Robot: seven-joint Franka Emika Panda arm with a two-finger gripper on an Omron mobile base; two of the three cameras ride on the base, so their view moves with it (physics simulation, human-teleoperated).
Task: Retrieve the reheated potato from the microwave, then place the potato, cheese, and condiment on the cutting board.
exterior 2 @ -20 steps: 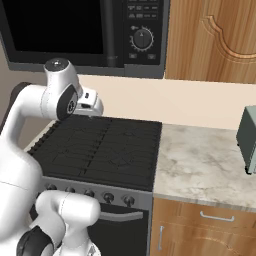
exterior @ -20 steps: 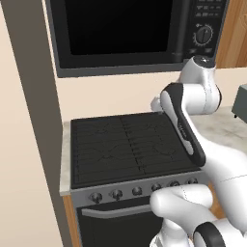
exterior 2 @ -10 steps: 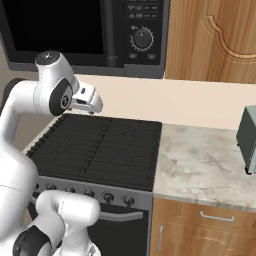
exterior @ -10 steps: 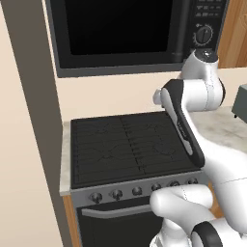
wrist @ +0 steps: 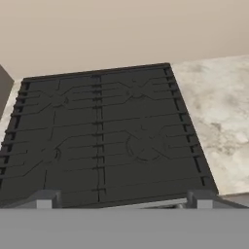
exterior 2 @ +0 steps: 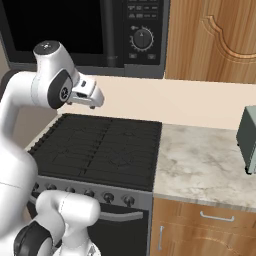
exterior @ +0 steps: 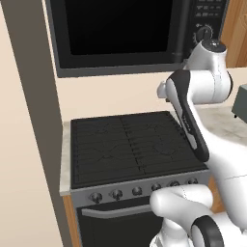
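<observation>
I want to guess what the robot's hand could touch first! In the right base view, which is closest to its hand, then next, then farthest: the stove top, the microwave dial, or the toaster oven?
1. Stove top: just below the open gripper.
2. Microwave dial: up and to the right of it.
3. Toaster oven: far off at the right edge, on the marble counter.

The rendered light was even and soft, with no clear single source. The microwave (exterior: 130,34) door at the top of both base views stayed nearly black, giving back no glare or reflection. The stove (wrist: 102,136) grates read dark and low in contrast in the hand view. The marble counter (exterior 2: 205,165) at lower right was brightest. Cast shadows were faint. Edges looked slightly soft and pixelated, without visible lens distortion.
</observation>
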